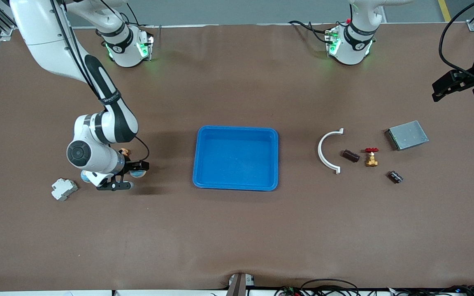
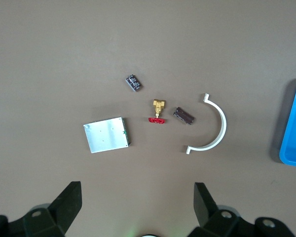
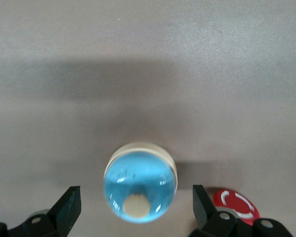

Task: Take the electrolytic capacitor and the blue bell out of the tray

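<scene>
Two Franka arms work over a brown tabletop (image 1: pixel 237 230). The right arm reaches down toward the right arm's end, about midway between the base edge and the camera edge. The left arm waits, raised over the left arm's end.

A blue tray (image 1: pixel 199 156) sits in the middle of the tabletop with nothing in it. The right gripper (image 3: pixel 135 200) hangs low with its fingers spread to either side of the blue bell (image 3: pixel 140 185). The bell stands on the tabletop and neither finger touches it. The left gripper (image 1: pixel 440 91) is up in the air with its fingers wide apart, pinching nothing.

Between the tray and the left arm's end lie:
- a grey metal box (image 1: pixel 407 135)
- a white curved clip (image 1: pixel 323 151), closest to the tray
- a brass valve (image 1: pixel 371 158) with a red handle
- a dark brown block (image 1: pixel 350 156), between clip and valve
- the black capacitor (image 1: pixel 395 176), nearest the camera edge

A white adapter (image 1: pixel 63 189) lies near the right gripper, toward the end edge. A small red button (image 3: pixel 235 205) rests just beside the bell.
</scene>
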